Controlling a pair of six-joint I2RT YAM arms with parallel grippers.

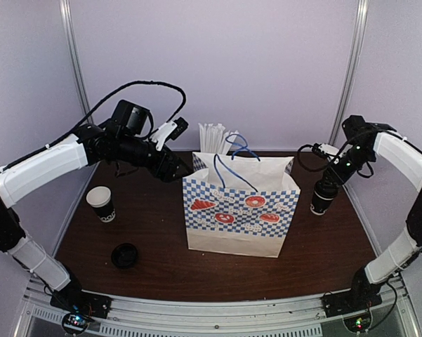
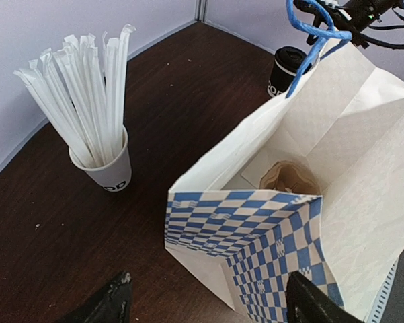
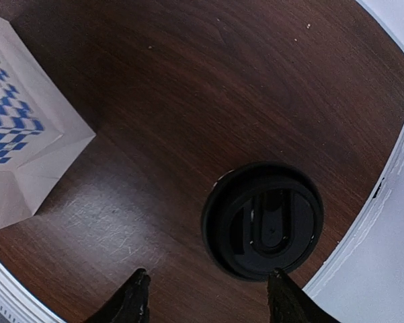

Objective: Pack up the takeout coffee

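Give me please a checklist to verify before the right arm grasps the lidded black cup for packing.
1. Lid on the takeout coffee: ok, seated.
2. The right gripper open: ok.
3. Cup centred between its fingers: not ok, off to one side in the wrist view.
4. Mouth of the paper bag open: ok.
5. The left gripper clamped on the bag: not ok, open at its edge.
6. Room inside: cannot tell; a brown item lies at the bottom.
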